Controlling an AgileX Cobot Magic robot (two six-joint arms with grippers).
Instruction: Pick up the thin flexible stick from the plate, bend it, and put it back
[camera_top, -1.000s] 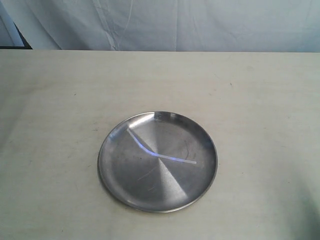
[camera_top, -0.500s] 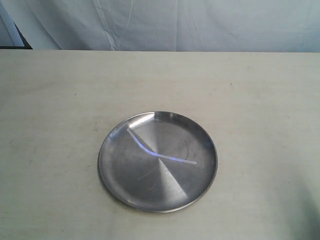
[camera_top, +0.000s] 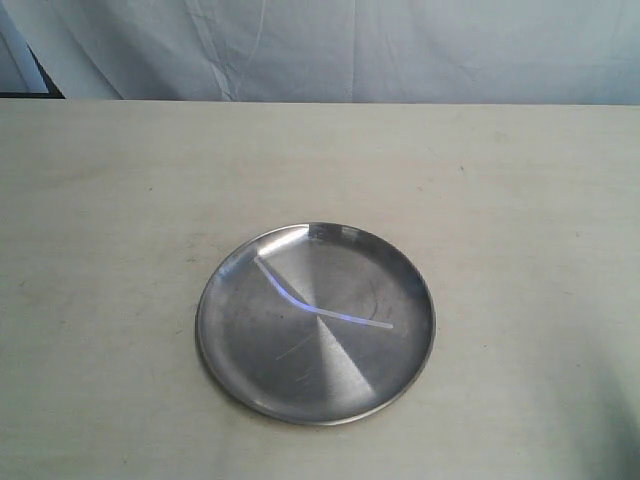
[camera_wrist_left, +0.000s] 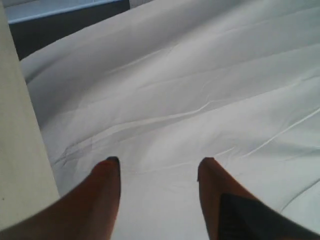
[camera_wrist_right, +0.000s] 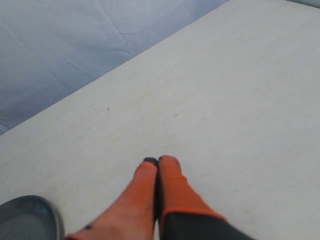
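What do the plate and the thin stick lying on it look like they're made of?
Plate: probably stainless steel, brushed and shiny, going by its grey sheen and fan-shaped reflections. Stick: likely thin plastic, translucent whitish with a bluish glint, kinked at mid-length; which plastic cannot be told.

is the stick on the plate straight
No, the stick lies on the plate with a clear kink near its middle.

One plate (camera_top: 228, 352), one thin flexible stick (camera_top: 284, 289), one table (camera_top: 100, 200), one white cloth backdrop (camera_top: 400, 50)
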